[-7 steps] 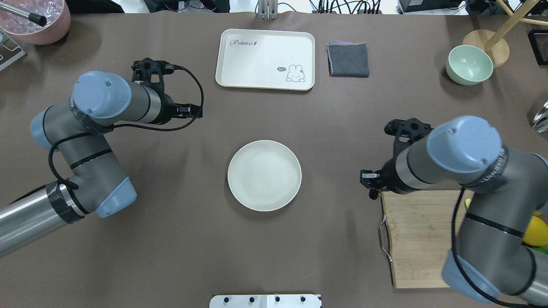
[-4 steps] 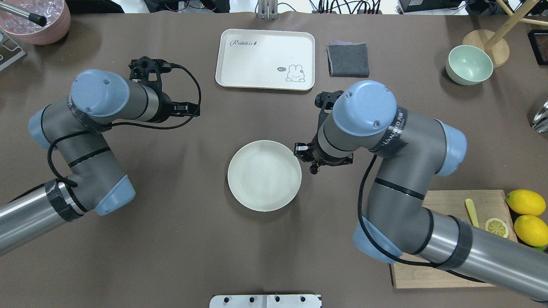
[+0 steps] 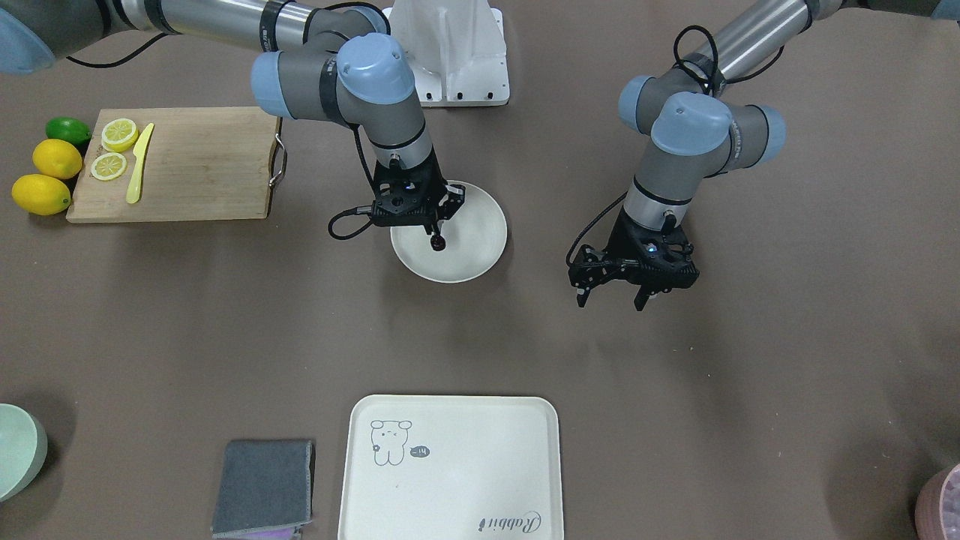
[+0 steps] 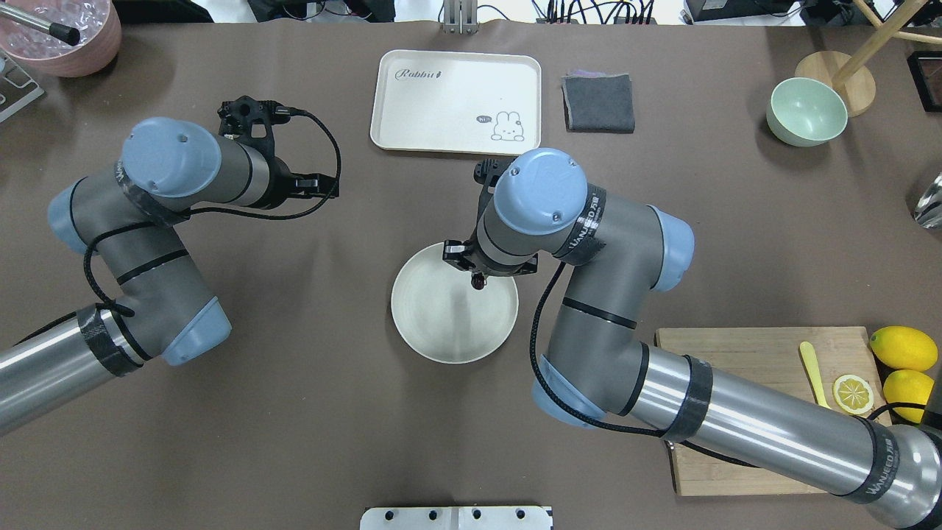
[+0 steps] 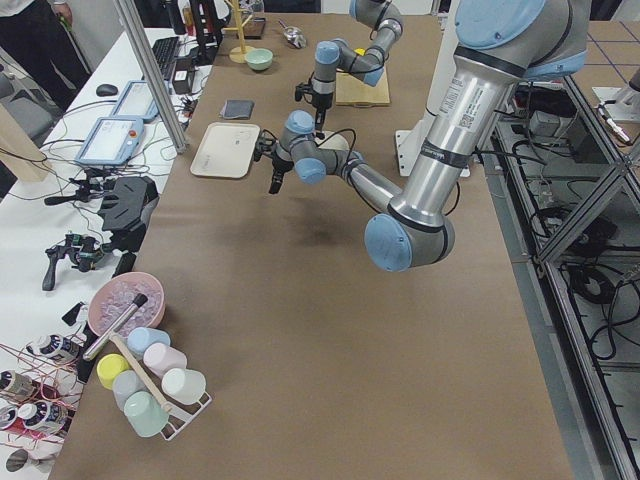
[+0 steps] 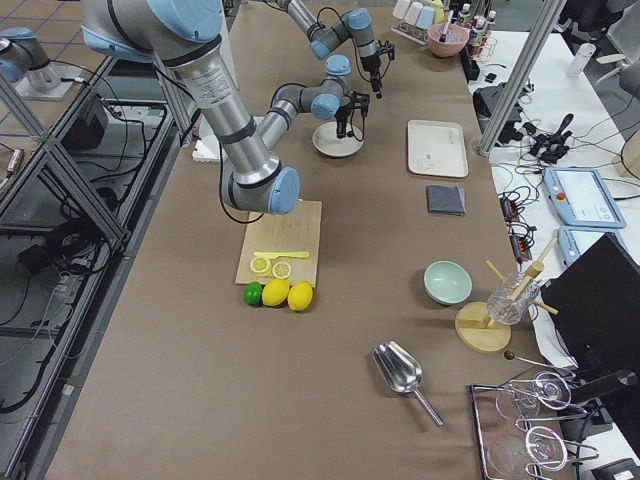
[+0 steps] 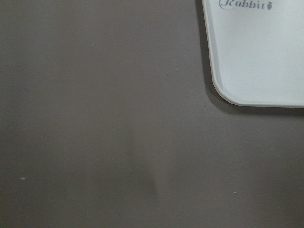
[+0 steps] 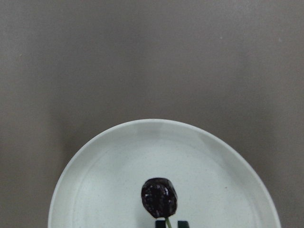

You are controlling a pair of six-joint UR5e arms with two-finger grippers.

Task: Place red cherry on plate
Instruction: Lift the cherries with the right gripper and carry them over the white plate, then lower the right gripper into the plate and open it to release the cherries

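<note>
The red cherry, dark and glossy, hangs by its thin stem from my right gripper, which is shut on the stem. It hangs over the round cream plate, inside the rim on the side toward the tray, and shows as a small dark dot. From the front the cherry dangles below the right gripper above the plate. My left gripper hovers open and empty over bare table, well off to the plate's side.
A cream tray with a rabbit drawing lies beyond the plate, with a grey cloth beside it. A wooden cutting board with a lemon slice and a yellow knife, plus whole lemons, sits near right. A green bowl stands far right.
My right arm has swung from the cutting board leftward across the table, carrying the cherry to a spot over the plate. The left arm has barely shifted.
</note>
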